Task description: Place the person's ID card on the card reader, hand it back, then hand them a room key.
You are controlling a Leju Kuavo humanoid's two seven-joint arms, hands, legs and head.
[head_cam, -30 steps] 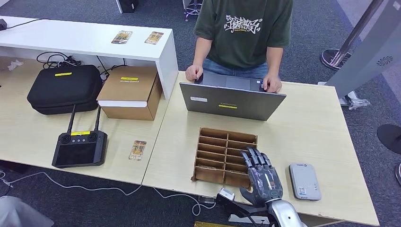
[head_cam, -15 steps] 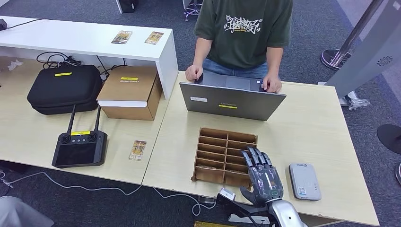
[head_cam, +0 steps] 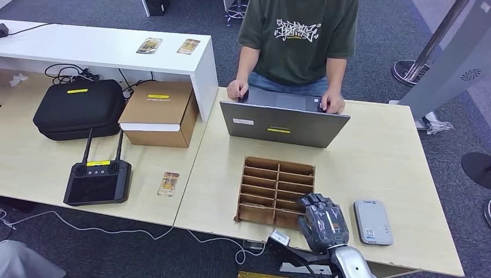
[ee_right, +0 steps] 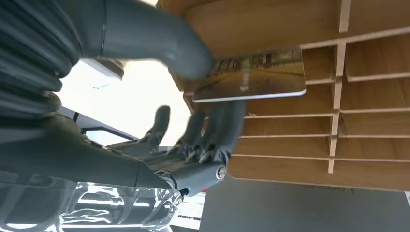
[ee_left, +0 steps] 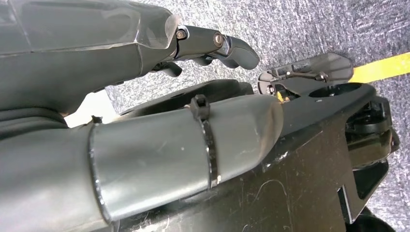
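My right hand (head_cam: 322, 223) hovers over the near right corner of the wooden slotted box (head_cam: 272, 174), fingers curled down. In the right wrist view the thumb and fingers (ee_right: 220, 125) pinch a printed card (ee_right: 256, 75) just in front of the box's slots (ee_right: 290, 140). The white card reader (head_cam: 373, 222) lies flat on the table right of that hand. A person in a green shirt (head_cam: 298, 37) stands across the table with both hands on a grey laptop (head_cam: 284, 123). My left hand (ee_left: 212, 43) hangs beside my body over the carpet and holds nothing.
A loose card (head_cam: 168, 183) lies on the left table by a black controller (head_cam: 97, 181). Two more cards (head_cam: 149, 45) rest on the white shelf. A cardboard box (head_cam: 159, 113) and a black case (head_cam: 78, 108) stand at the back left.
My right hand's fingers, stretched out over the box slots before, have curled in, and the hand has drawn back slightly toward the near edge.
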